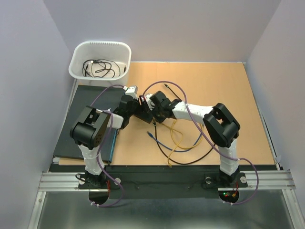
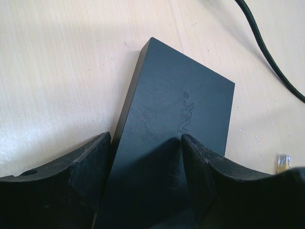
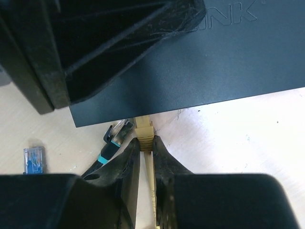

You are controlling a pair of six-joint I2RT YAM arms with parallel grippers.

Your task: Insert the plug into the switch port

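Switch (image 2: 176, 119): flat matte-black box with embossed lettering on top, mid-table (image 1: 214, 86) between the two wrists. Left gripper (image 2: 146, 143) is part open against it, one finger on the long side and one on the top face. Right gripper (image 3: 144, 145) is nearly closed, pinching the yellow plug (image 3: 143, 130). The plug's tip meets the box's near edge; the port itself is hidden. A teal-collared plug (image 3: 112, 140) crowds just beside it. A blue plug (image 3: 33, 160) lies apart.

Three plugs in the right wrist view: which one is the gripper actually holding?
The yellow plug, pinched in the right gripper, tip at the switch edge. The teal-collared plug and the blue plug lie loose to its left.
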